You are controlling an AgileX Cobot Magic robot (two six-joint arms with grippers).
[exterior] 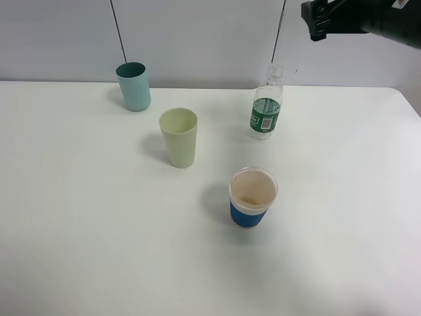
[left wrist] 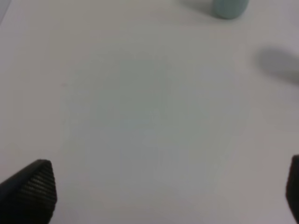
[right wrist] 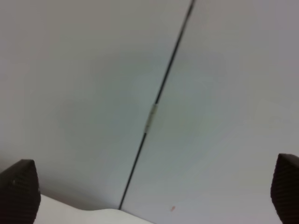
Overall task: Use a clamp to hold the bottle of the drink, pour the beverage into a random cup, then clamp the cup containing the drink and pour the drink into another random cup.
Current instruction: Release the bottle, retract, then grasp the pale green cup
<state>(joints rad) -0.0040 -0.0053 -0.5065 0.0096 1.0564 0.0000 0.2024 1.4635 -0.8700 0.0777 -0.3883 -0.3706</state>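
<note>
Exterior high view: three cups and one bottle stand apart on a smooth white table [exterior: 79, 230]. The ribbed clear plastic bottle [exterior: 266, 105], green-labelled, is back right. The tapered yellow-green cup [exterior: 179, 137] is mid-table, the blue-banded cup [exterior: 252, 197] nearest, and the teal cylindrical cup [exterior: 133, 86] back left. Two thin cables [exterior: 118, 29] hang behind. The left gripper [left wrist: 161, 191] and the raised right gripper [right wrist: 152, 189] both gape wide, holding nothing.
</note>
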